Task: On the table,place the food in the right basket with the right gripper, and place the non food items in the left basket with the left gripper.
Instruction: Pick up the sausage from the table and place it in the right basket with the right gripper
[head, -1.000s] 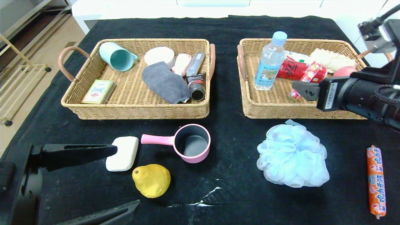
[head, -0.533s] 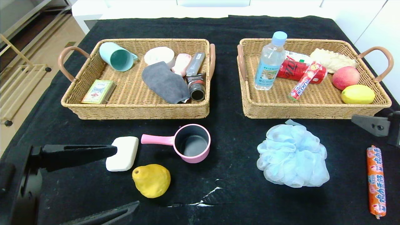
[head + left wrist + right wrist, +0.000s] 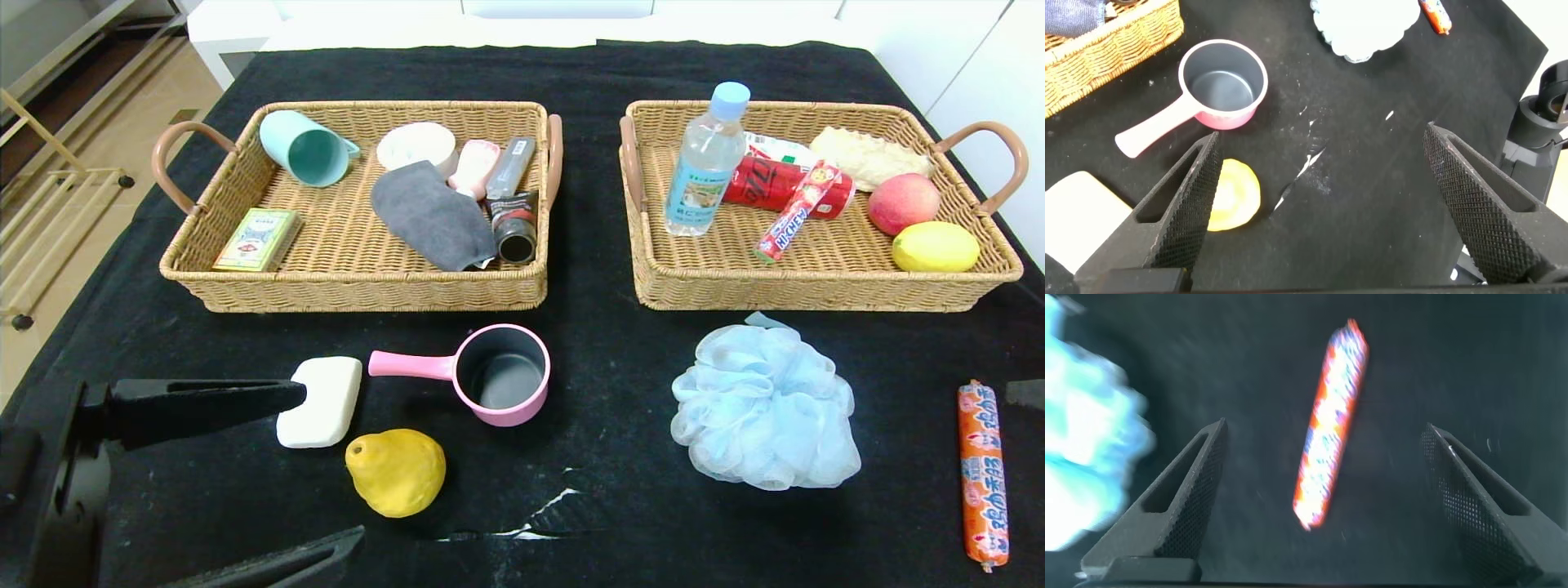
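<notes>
The bottle (image 3: 706, 159) already stands in the right basket (image 3: 824, 290). Five things wait on the worktop (image 3: 604, 359): one sausage (image 3: 1333, 429) under the spread right claw (image 3: 1327, 502), one pear (image 3: 397, 471), one soap (image 3: 320, 401), one pot (image 3: 500, 373) by the spread left claw (image 3: 1319, 204), one puff (image 3: 763, 406) between.

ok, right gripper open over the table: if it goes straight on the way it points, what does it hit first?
Probably the sausage stick: it lies centred between the open fingers of the right gripper, with only black cloth beyond. Depth is unclear.
</notes>
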Controlling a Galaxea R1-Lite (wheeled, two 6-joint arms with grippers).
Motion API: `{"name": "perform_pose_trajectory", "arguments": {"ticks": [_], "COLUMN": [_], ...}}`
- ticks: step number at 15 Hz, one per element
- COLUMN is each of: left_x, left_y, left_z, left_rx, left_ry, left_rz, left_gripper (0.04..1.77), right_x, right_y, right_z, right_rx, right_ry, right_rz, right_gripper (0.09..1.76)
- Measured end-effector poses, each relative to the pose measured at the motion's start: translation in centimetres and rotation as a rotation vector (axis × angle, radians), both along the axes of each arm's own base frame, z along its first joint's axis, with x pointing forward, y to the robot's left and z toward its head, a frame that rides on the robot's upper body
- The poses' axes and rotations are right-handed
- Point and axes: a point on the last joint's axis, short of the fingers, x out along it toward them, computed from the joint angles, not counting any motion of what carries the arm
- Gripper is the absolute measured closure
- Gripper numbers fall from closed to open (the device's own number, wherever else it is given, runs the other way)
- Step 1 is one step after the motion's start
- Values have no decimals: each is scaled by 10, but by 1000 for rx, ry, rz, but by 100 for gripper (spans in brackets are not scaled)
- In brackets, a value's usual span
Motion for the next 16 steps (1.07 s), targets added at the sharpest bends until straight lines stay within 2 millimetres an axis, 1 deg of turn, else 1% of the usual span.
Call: {"name": "perform_pose_trajectory", "arguments": {"ticks": [3,9,11,16], "left_x": [0,2,2,2], "left_y": [0,-1,-1,-2], "left_z": [-1,-2,-3,-3], "left_rx": [3,9,11,12], "left_ry": [2,8,9,11], "left_rz": [0,-1,-1,-2], "left_gripper": [5,5,5,5], "right_x": [0,11,17,38], "right_y": [-8,-17,-18,-20], "right_z": [-7,-38,-45,-60], "right_rx": [55,180,195,221], "right_ry": [52,182,209,185], "right_rz": [-14,-70,-90,-113], "right_gripper": [15,15,15,15]}}
